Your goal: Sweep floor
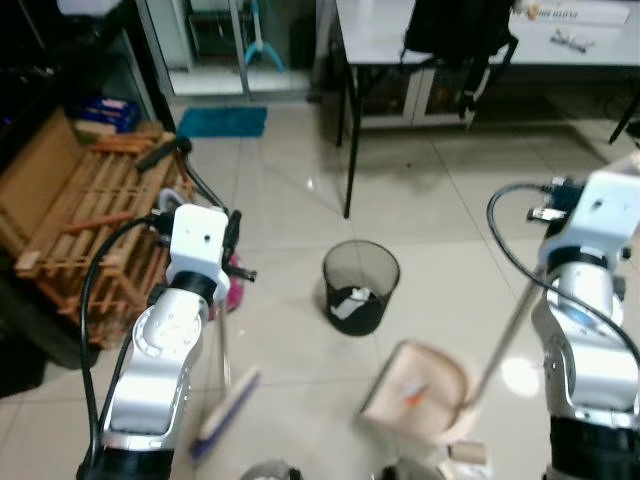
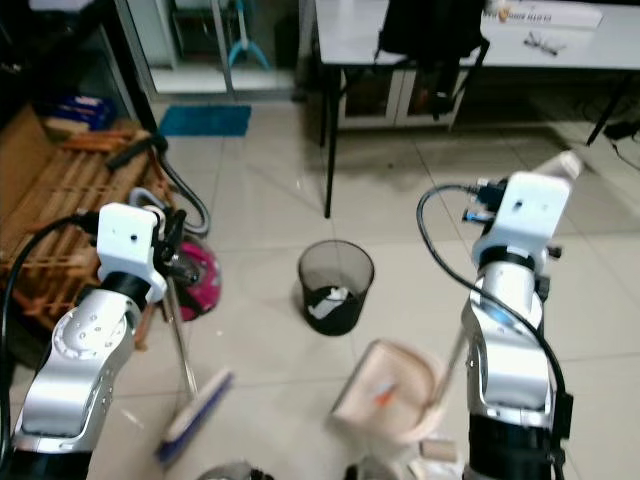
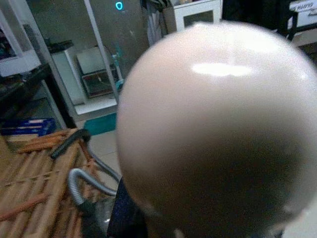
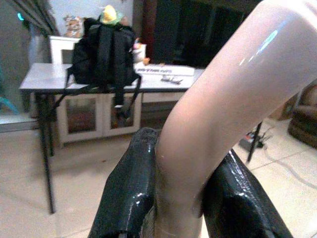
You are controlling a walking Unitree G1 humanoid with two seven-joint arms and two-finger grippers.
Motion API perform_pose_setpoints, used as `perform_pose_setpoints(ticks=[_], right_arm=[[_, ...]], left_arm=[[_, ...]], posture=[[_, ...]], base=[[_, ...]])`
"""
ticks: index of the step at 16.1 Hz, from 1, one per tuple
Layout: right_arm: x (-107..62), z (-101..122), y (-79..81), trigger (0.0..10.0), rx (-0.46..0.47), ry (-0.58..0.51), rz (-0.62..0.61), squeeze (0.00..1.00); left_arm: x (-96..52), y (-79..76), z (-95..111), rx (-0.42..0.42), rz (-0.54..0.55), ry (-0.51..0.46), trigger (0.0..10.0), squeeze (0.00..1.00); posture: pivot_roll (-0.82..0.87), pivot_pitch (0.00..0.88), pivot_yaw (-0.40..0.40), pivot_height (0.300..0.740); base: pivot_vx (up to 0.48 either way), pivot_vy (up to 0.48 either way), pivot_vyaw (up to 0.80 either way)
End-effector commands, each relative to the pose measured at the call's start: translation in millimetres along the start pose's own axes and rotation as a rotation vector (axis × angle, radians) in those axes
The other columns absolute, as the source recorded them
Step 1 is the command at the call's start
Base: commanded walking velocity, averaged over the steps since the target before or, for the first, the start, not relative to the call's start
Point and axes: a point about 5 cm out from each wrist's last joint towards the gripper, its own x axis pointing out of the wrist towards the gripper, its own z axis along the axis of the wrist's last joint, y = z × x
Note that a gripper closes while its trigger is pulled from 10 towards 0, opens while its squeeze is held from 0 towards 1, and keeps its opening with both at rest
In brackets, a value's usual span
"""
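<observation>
My left gripper (image 1: 232, 258) is shut on the thin handle of a broom, whose blue brush head (image 1: 226, 410) rests on the tiled floor below it. In the left wrist view the rounded pale handle end (image 3: 218, 129) sits right in front of the camera. My right gripper (image 4: 181, 208) is shut on the pale curved dustpan handle (image 4: 223, 99), with a black finger (image 4: 129, 193) on each side. The beige dustpan (image 1: 425, 385) lies on the floor between the arms with an orange scrap (image 1: 413, 396) in it. A black mesh bin (image 1: 360, 285) stands just beyond the pan.
A wooden rack (image 1: 90, 215) and a pink vacuum cleaner (image 2: 196, 280) with its hose stand at the left. A table with black legs (image 1: 347, 130) and a black backpack (image 1: 455, 30) are ahead. Paper scraps (image 1: 465, 455) lie near my feet. A teal mat (image 1: 222, 122) lies far left.
</observation>
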Motion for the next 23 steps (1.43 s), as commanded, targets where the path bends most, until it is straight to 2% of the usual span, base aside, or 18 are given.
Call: perform_pose_setpoints(ticks=[1, 5, 8, 10, 11, 13, 14, 16, 18, 23], right_arm=[[-2.7, -0.9, -1.4, 10.0, -0.033, 0.006, 0.003, 0.0], [-3.5, -2.9, 17.5, 10.0, -0.07, 0.012, 0.107, 0.0], [-4.3, -8.5, 27.6, 10.0, -0.039, 0.042, 0.132, 0.0], [-5.6, -11.0, 29.9, 10.0, -0.021, 0.061, 0.127, 0.0], [-6.2, -11.1, 30.9, 10.0, -0.02, 0.062, 0.127, 0.0], [-6.6, -10.7, 31.8, 10.0, -0.018, 0.062, 0.126, 0.0], [-6.5, -10.4, 31.5, 10.0, -0.015, 0.062, 0.124, 0.0], [-5.9, -11.7, 30.8, 10.0, -0.001, 0.079, 0.123, 0.0], [-5.6, -12.8, 28.8, 10.0, 0.022, 0.089, 0.109, 0.0], [-6.5, -8.8, 17.0, 10.0, 0.0, 0.056, 0.048, 0.0]], left_arm=[[2.8, -4.4, 5.9, -0.001, -0.013, -0.032, 10.0, 0.0], [1.4, -3.3, 1.9, -0.006, 0.016, -0.02, 10.0, 0.0], [-1.3, -0.9, 2.1, 0.001, 0.036, -0.02, 10.0, 0.0], [-1.9, 2.5, 3.3, 0.085, 0.043, -0.026, 10.0, 0.0], [-1.8, 3.0, 2.6, 0.089, 0.047, -0.023, 10.0, 0.0], [-0.2, 3.4, 2.8, 0.068, 0.059, -0.022, 10.0, 0.0], [0.8, 3.8, 2.9, 0.026, 0.078, -0.022, 10.0, 0.0], [1.4, 3.6, 2.3, 0.021, 0.084, -0.011, 10.0, 0.0], [1.2, 2.7, 1.4, 0.018, 0.086, -0.009, 10.0, 0.0], [0.0, 1.0, 1.6, -0.009, 0.109, -0.029, 10.0, 0.0]], posture=[[-0.01, 0.041, 0.029, 0.74], [0.0, 0.052, 0.001, 0.74], [0.02, 0.056, -0.011, 0.74], [0.02, 0.058, -0.008, 0.74], [0.02, 0.058, -0.006, 0.74], [0.01, 0.06, -0.003, 0.74], [0.01, 0.061, -0.002, 0.74], [0.01, 0.06, -0.003, 0.74], [0.01, 0.061, -0.003, 0.74], [0.0, 0.066, -0.001, 0.74]], base=[[0.0, 0.48, 0.0], [0.0, 0.48, 0.0], [0.0, 0.48, 0.0], [0.0, -0.24, 0.0], [0.0, -0.48, 0.0], [0.0, -0.48, 0.0], [0.0, 0.0, 0.0], [0.0, 0.0, 0.0], [0.0, 0.0, -0.8], [0.0, 0.0, -0.8]])
